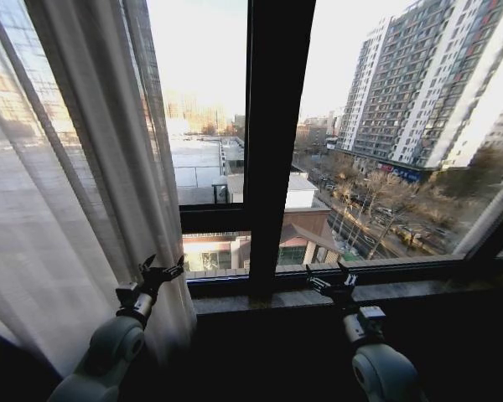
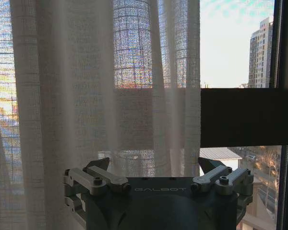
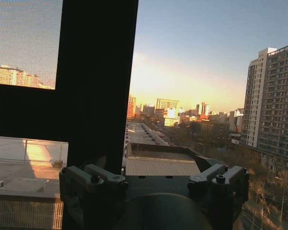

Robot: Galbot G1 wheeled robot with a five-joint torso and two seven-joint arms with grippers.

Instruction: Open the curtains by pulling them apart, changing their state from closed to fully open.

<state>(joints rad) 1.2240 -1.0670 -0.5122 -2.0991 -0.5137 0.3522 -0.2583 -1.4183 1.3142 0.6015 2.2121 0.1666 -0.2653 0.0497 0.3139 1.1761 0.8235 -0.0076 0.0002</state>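
One panel of the curtains [image 1: 75, 167], sheer off-white with long pleats, hangs bunched over the left third of the window. Its inner edge falls just beside my left gripper [image 1: 163, 272], which is open and held low in front of the fabric. In the left wrist view the pleated curtain [image 2: 86, 96] hangs close ahead of the open left gripper [image 2: 153, 167], with nothing between its fingers. A pale strip at the far right edge [image 1: 493, 213] looks like the other panel. My right gripper [image 1: 335, 280] is open near the sill, facing the bare glass and holding nothing [image 3: 151, 165].
A dark vertical window frame bar [image 1: 277, 126] splits the glass, and a horizontal bar [image 1: 214, 218] crosses its left pane. The dark sill [image 1: 386, 293] runs just beyond both grippers. Buildings and streets lie outside.
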